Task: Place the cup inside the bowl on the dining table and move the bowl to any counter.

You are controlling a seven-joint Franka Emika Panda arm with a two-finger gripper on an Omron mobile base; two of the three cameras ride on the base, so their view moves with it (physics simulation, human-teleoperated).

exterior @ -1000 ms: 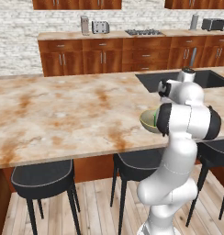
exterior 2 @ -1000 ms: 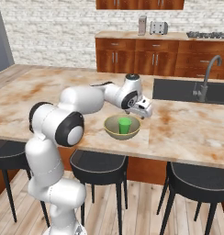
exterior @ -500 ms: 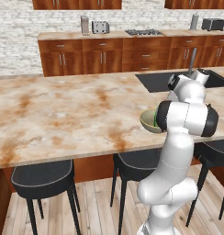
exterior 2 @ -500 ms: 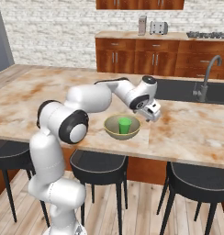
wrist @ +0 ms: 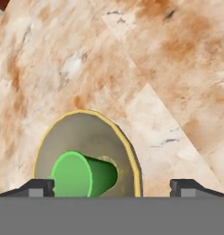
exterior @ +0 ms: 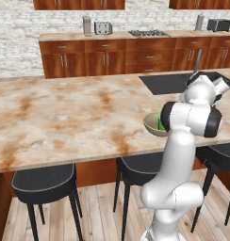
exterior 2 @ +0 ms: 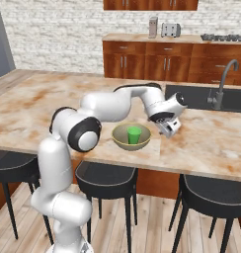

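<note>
While the cup (exterior 2: 135, 135) stands upright inside the bowl (exterior 2: 122, 142) near the bench's (exterior 2: 53, 104) front edge, your pincer (exterior 2: 170, 127) hangs spread and empty just beside the bowl's rim, on the sink (exterior 2: 201, 98) side, over bare stone.

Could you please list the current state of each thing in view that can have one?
cup: upright inside the bowl, released.
bowl: on the dining table near its front edge, holding the cup.
tool: open, empty, low beside the bowl.
</note>
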